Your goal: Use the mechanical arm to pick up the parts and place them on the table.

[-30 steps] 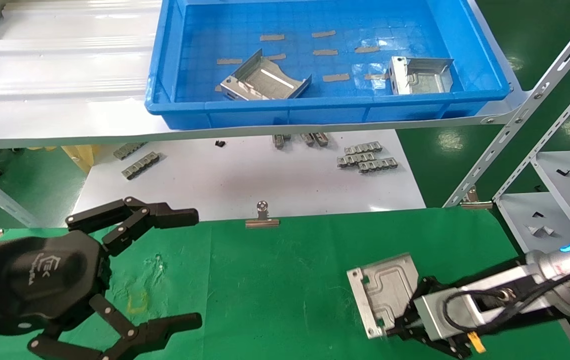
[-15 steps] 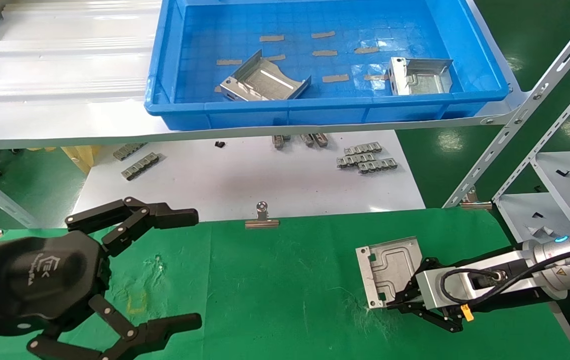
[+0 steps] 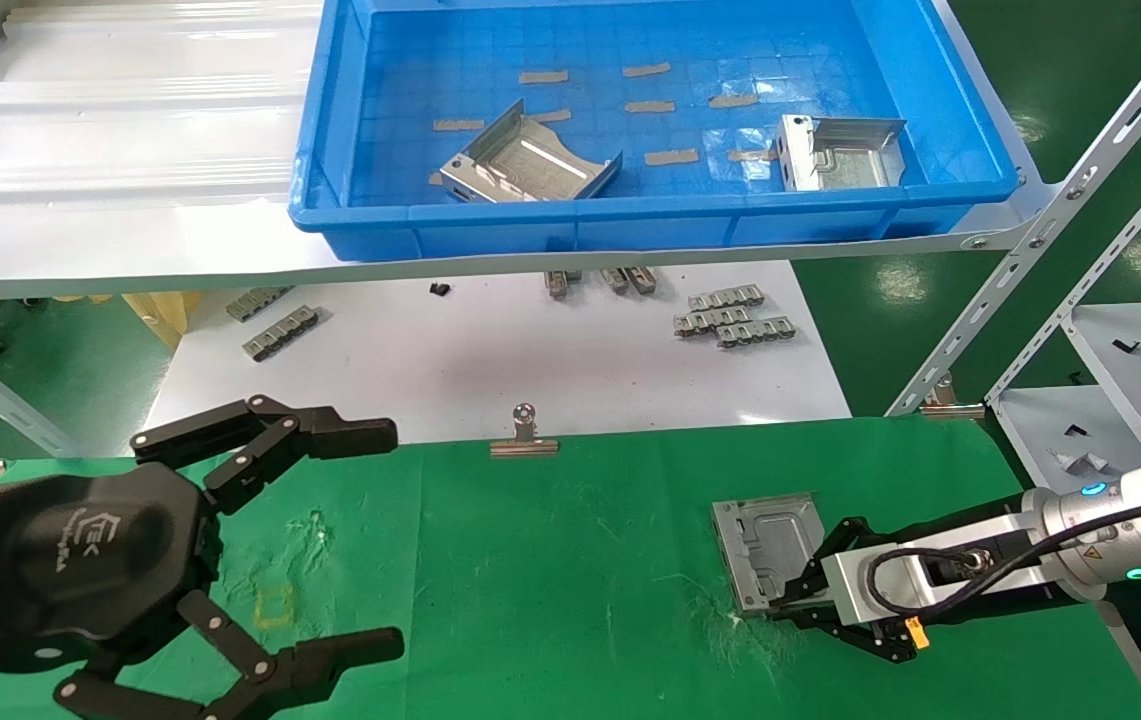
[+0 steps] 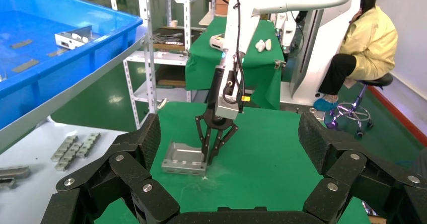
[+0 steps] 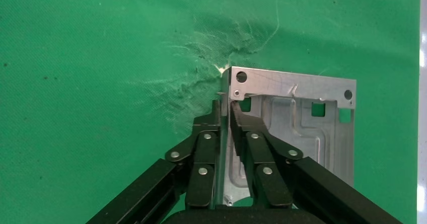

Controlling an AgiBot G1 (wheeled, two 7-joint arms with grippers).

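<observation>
My right gripper (image 3: 778,606) is shut on the bent-up side wall of a shiny silver part (image 3: 766,543), which lies on the green cloth table (image 3: 570,590) at the front right. In the right wrist view the two fingers pinch that wall (image 5: 225,105) and the part's embossed plate (image 5: 302,133) lies flat beside them. The left wrist view shows the same part (image 4: 179,158) under the right gripper (image 4: 206,159). My left gripper (image 3: 385,540) is open and empty, hovering over the table's front left. Two more parts (image 3: 528,160) (image 3: 842,150) lie in the blue bin (image 3: 630,215).
The bin sits on a grey shelf (image 3: 130,240) above a white board (image 3: 490,360) with small grey toothed strips (image 3: 735,320). A silver binder clip (image 3: 525,440) grips the cloth's far edge. A white metal rack (image 3: 1080,300) stands at the right.
My right gripper has lowered the part from a tilted, raised pose until it lies flat on the cloth, shifting slightly away from me. The left arm has not moved.
</observation>
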